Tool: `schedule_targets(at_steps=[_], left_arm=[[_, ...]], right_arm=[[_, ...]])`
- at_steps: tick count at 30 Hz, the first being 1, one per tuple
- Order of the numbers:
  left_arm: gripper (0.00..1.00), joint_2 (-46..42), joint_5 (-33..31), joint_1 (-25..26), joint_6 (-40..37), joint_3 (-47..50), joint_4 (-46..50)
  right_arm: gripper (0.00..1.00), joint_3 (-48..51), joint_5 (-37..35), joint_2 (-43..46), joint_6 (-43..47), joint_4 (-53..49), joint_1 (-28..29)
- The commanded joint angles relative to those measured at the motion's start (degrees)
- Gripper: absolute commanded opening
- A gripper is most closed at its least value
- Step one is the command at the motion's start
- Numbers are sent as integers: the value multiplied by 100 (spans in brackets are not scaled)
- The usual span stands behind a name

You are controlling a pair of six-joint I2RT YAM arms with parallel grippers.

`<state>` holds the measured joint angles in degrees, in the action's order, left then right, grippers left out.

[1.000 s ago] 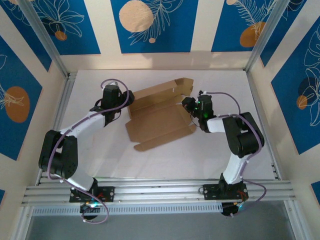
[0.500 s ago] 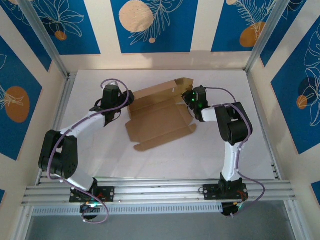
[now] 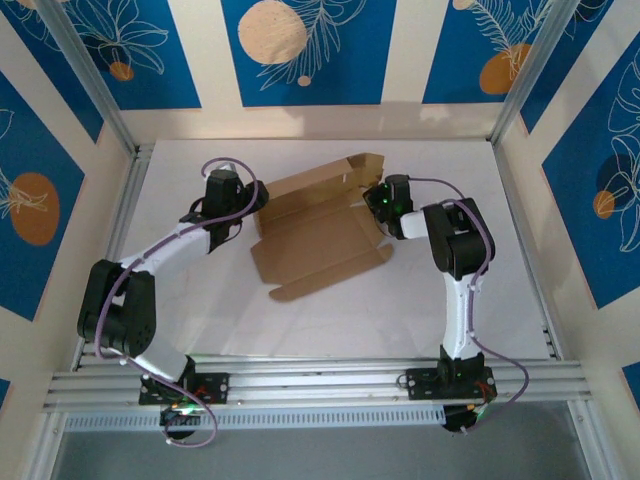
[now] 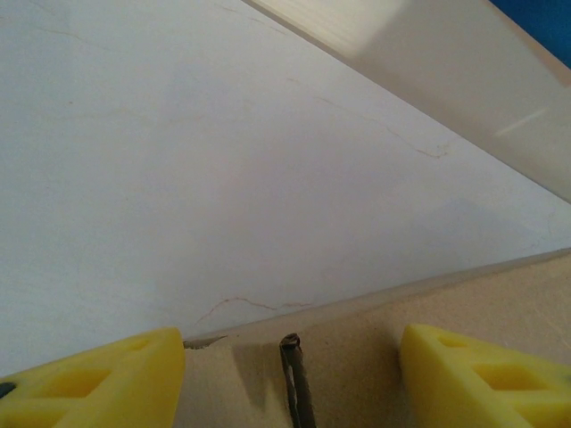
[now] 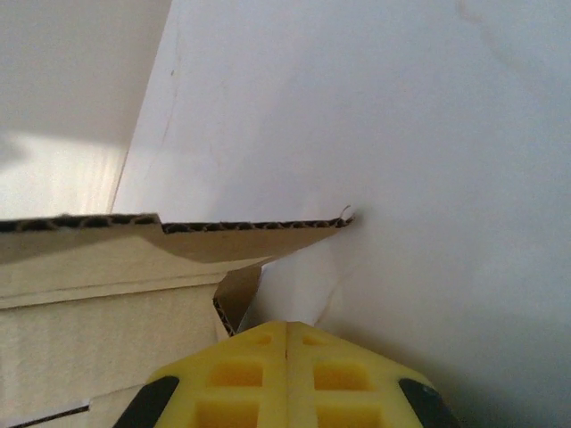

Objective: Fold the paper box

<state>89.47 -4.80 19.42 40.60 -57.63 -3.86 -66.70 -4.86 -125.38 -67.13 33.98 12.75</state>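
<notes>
Top external view shows the paper box lying partly unfolded in the middle of the white bench, between the two arms. The left tool is at the left edge of the box, its yellow fingers spread apart over the cardboard. The right tool is at the right side, its fingers pressed together on nothing, just beside a raised flap.
</notes>
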Motion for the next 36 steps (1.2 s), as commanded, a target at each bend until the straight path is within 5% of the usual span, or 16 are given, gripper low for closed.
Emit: schedule_targets(at_steps=[1,11,18,25,36], left_arm=[[65,219,-32,53,-64,60,387],[65,219,-70,53,-105,52,421],[65,220,-105,53,-123,65,430],[65,217,-118,53,-131,82,429],[65,227,-195,53,-183,58,473]], right_arm=[[2,-109,760,-147,86,412,60],[2,-321,998,-82,331,8,19],[0,-834,159,-2,368,-1806,84],[0,-1380,56,-267,147,-2878,95],[0,-554,220,-21,-72,-1377,-165]])
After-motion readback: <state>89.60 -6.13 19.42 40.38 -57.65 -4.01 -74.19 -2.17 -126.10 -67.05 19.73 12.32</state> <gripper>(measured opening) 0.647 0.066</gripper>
